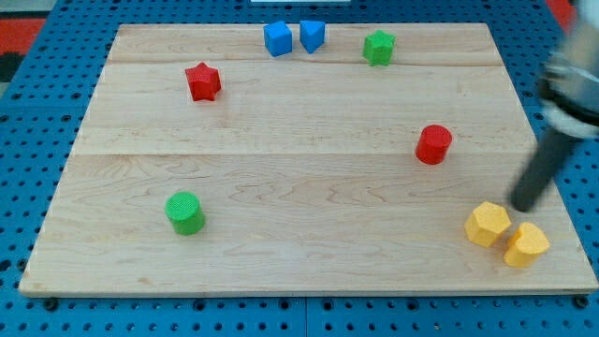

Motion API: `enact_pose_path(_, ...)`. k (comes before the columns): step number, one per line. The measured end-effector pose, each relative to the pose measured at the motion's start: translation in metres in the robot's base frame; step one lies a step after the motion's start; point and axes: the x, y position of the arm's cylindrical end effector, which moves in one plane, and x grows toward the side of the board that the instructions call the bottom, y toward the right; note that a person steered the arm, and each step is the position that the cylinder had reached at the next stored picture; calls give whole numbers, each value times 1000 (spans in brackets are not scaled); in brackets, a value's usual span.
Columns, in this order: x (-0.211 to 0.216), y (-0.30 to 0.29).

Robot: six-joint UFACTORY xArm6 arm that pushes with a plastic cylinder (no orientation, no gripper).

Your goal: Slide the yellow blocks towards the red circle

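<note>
**Tip moving beside the yellow pair, lower right**

We're down in the lower right of the frame, where the two yellow blocks sit touching each other near the desk's (281, 178) corner: the left yellow block (488, 224) and the right yellow block (526, 244), both chunky shapes, the left one hexagonal, the right one a heart. The red circle (433, 144), a short smooth cylinder, waits up and to the left of them, well apart.

Our tip (522, 207) is moving just beside the yellows, on their upper right. We carry no pincer at all, only this plain dark rod, so nothing is clasped or let go. We judge the spot awkward for the job: a push towards the circle wants us below and to the right of the pair, so we'd swing around them first.

Elsewhere, a red star (202, 81) sits upper left, two blue blocks (293, 37) stand side by side at the top edge, a green star (378, 47) is to their right, and a ribbed green cylinder (184, 212) stands lower left. The desk is pale, grained wood planks; the blocks look like matt plastic.
</note>
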Motion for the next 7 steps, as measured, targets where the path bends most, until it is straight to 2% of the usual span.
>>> enact_pose_path(1,61,53)
enact_pose_path(2,63,8)
enact_pose_path(3,55,-45)
enact_pose_path(4,22,-92)
enact_pose_path(5,20,-98)
enact_pose_path(7,6,-27)
